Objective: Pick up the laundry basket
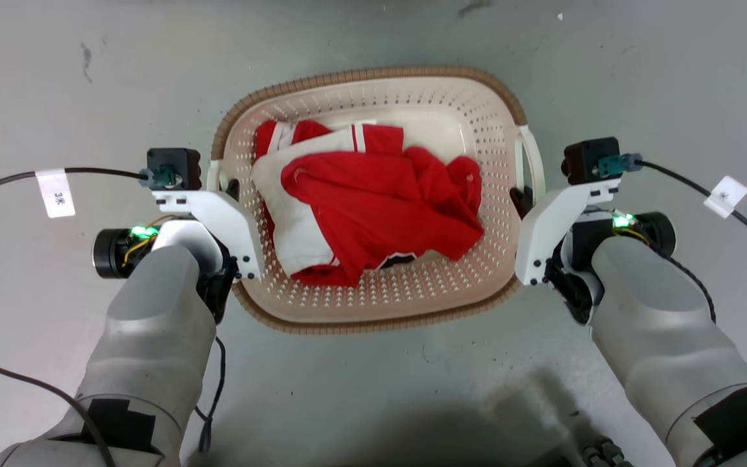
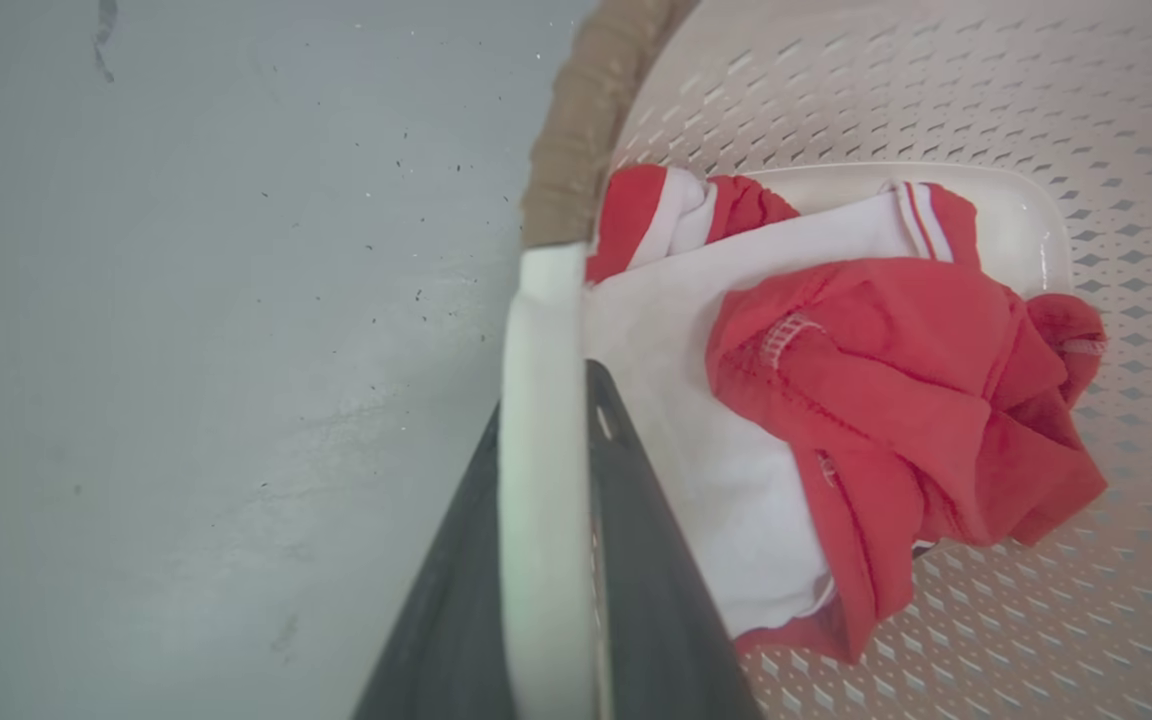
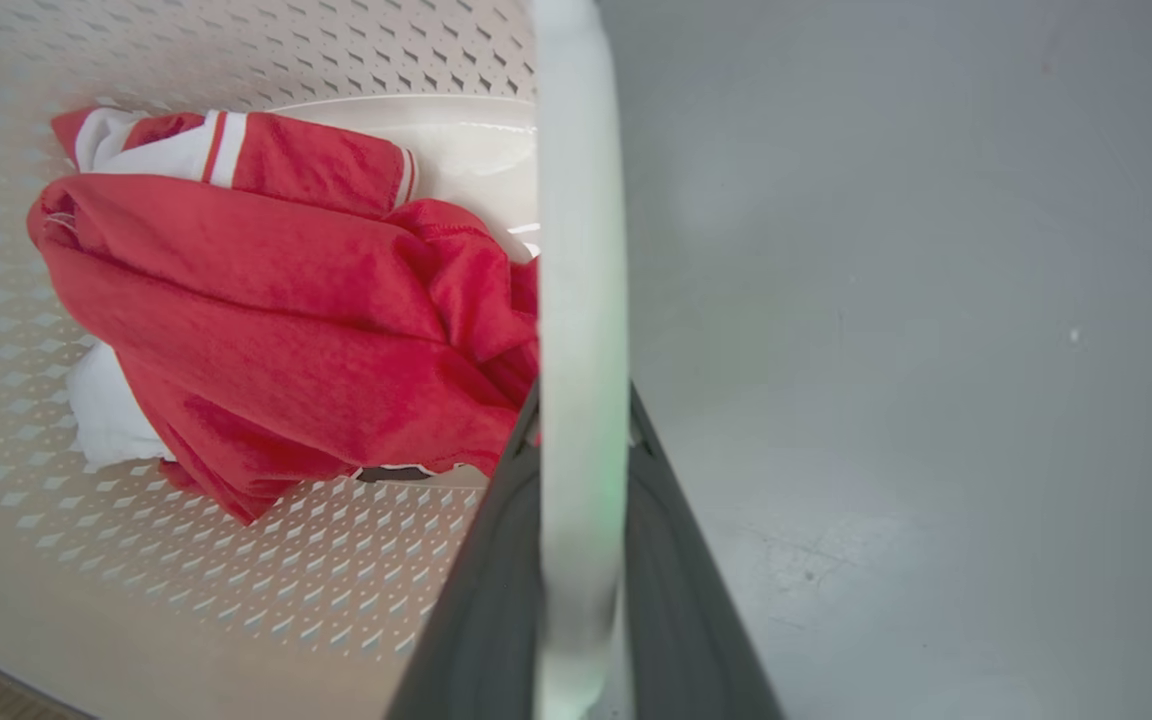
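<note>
I see L gripper pinched tight on left handle of laundry basket, R gripper clamped on right handle; red/white clothes inside.

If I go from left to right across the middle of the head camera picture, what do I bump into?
First the left cable tag → left gripper → red and white clothes inside the laundry basket → right gripper → right cable tag.

red garment: crumpled, lying over white garment | grey floor: scuffed, dark specks
</note>
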Tool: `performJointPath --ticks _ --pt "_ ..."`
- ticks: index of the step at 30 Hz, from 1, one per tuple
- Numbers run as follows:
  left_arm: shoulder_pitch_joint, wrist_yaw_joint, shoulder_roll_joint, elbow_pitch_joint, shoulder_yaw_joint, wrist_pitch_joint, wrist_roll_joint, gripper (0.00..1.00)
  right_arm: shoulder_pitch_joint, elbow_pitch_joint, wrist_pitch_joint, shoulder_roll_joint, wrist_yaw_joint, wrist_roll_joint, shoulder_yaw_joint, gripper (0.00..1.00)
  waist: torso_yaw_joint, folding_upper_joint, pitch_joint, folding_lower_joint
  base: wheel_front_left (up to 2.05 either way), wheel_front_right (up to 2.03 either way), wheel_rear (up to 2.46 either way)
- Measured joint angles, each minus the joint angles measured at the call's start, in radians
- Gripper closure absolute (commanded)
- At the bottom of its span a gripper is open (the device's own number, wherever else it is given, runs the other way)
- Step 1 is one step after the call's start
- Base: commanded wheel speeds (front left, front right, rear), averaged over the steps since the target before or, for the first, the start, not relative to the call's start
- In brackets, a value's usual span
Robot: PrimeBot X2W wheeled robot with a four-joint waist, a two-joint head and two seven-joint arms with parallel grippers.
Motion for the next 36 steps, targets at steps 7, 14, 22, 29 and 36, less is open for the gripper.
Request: performJointPath --ticks 7,14,22,29,36 --pt "0.023 -0.003 -0.007 0.004 -0.016 0.055 -0.033 1.00 0.021 0.008 0.077 -0.005 -0.004 0.068 0.052 1.00 0.001 0.0000 -0.072 0.0000 0.00 0.00 0.00" --pt "0.056 -0.002 -0.021 0.008 -0.061 0.177 -0.084 1.00 0.062 0.008 0.208 -0.025 -0.005 0.148 0.086 1.00 0.012 0.0000 -0.199 0.0000 0.00 0.00 0.00" --pt "0.088 -0.002 -0.027 0.009 -0.104 0.303 -0.146 1.00 0.108 -0.003 0.348 -0.045 -0.005 0.231 0.118 1.00 0.024 0.0000 -0.372 -0.0001 0.00 0.00 0.00" --pt "0.128 -0.002 -0.025 0.010 -0.134 0.413 -0.197 1.00 0.141 -0.001 0.450 -0.053 -0.005 0.288 0.137 1.00 0.026 0.0000 -0.520 -0.0002 0.00 0.00 0.00" --pt "0.165 -0.002 -0.021 0.005 -0.176 0.515 -0.255 1.00 0.157 0.010 0.528 -0.059 -0.005 0.329 0.153 1.00 0.023 0.0000 -0.680 -0.0002 0.00 0.00 0.00"
